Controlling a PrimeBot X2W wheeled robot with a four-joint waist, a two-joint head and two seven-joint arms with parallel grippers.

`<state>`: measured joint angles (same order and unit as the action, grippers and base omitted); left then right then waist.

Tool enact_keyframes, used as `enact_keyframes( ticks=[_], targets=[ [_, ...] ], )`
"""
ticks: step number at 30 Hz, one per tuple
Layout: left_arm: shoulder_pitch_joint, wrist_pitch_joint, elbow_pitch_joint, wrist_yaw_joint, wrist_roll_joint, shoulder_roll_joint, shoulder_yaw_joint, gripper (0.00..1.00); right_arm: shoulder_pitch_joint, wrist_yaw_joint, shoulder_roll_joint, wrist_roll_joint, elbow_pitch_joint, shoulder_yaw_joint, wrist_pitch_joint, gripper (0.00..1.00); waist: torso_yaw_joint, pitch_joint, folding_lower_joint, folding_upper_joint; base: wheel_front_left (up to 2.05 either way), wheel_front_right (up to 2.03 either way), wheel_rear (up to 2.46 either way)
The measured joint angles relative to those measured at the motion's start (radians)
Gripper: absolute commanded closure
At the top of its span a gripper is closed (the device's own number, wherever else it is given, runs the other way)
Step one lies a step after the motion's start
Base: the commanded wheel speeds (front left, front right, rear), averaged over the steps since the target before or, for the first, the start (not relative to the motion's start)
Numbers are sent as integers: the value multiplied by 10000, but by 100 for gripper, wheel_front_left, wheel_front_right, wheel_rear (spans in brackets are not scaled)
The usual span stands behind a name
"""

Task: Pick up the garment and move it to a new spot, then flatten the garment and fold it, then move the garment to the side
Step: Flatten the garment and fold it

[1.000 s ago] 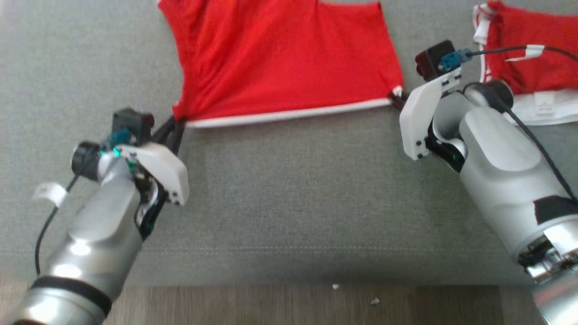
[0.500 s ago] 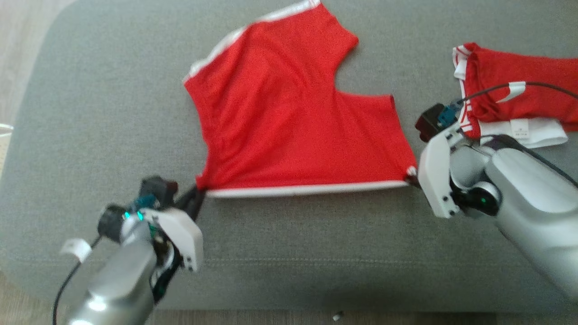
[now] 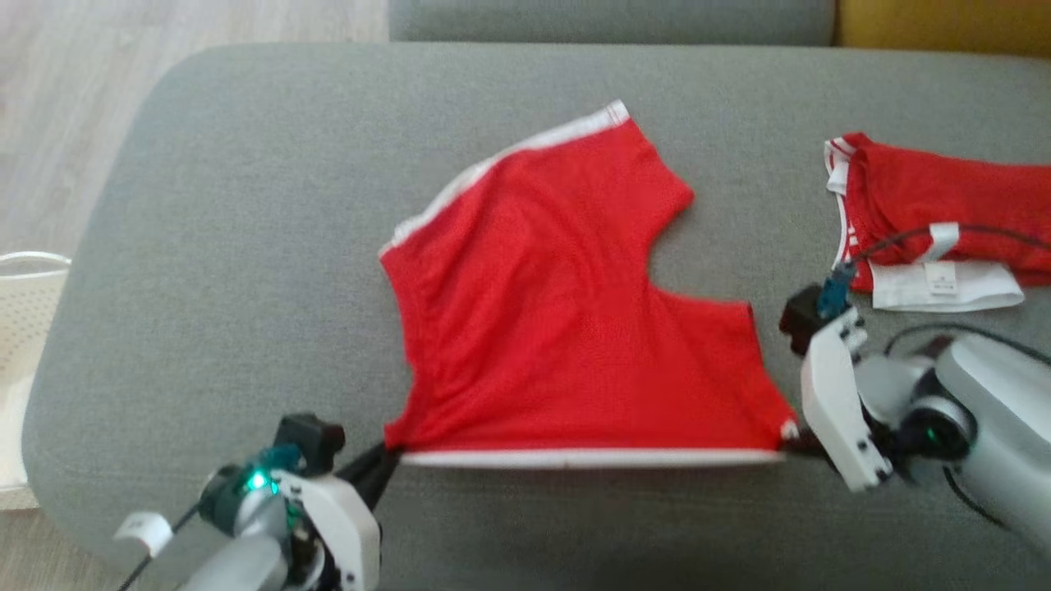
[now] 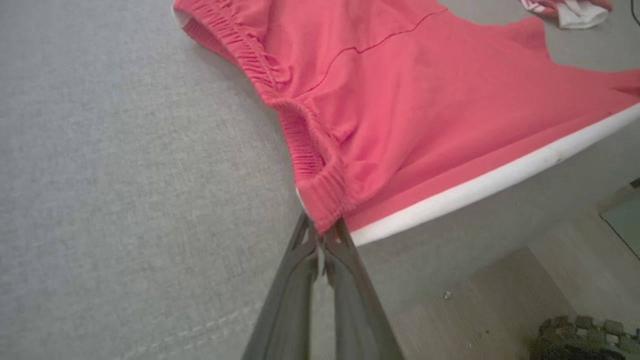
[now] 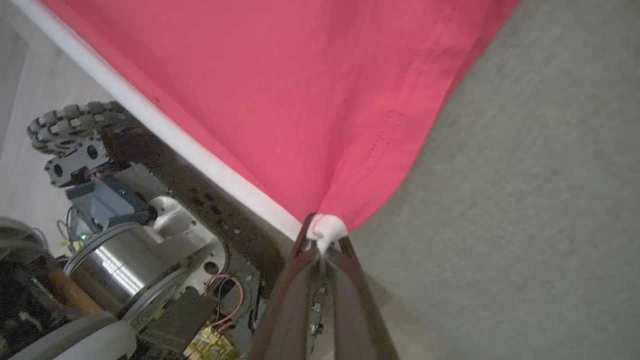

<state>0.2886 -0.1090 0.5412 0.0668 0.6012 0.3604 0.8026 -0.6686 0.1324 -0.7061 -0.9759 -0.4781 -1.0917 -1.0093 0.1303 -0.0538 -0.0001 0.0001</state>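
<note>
Left claw [image 3: 384, 461], right claw [image 3: 795, 447]: I keep both pinched on garment [image 3: 566, 345] hem corners; it has slid toward sofa [image 3: 246, 205] front, spreading flat

Surroundings: grey upholstered seat and adjacent items.
The grey fabric seat [image 3: 246, 205] spans most of the head view. A second red cloth [image 3: 928, 189] lies folded at its right end, with a white band carrying a label [image 3: 944, 287] along the cloth's near side. A pale perforated container [image 3: 25, 312], possibly a basket, sits beside the seat's left end. Light wood floor [image 3: 66, 98] shows at upper left. A grey cushion [image 3: 608, 20] and a yellow panel [image 3: 944, 25] lie behind the seat.
</note>
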Motion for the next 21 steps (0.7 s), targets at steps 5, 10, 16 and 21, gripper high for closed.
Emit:
enact_keyframes(
  ticks=[5,10,16,21],
  targets=[
    [-769,617,-1281,-209,190,370,207,100,594,0,-815,-176,1283,10,-863,100,190,172,0,0,0,0,0],
    [-1092,988,-2291,-512,209,863,211,100,1076,-2,-1154,-545,2253,694,-1356,100,296,241,0,0,0,0,0],
    [-1204,1177,-3087,-849,378,1037,46,100,1307,-2,-1122,-215,2395,1547,-1404,100,415,255,0,0,0,0,0],
    [-1170,1336,-3578,-1024,660,1103,-219,100,1309,-2,-754,201,2224,2523,-1256,100,597,172,0,0,0,0,0]
  ],
)
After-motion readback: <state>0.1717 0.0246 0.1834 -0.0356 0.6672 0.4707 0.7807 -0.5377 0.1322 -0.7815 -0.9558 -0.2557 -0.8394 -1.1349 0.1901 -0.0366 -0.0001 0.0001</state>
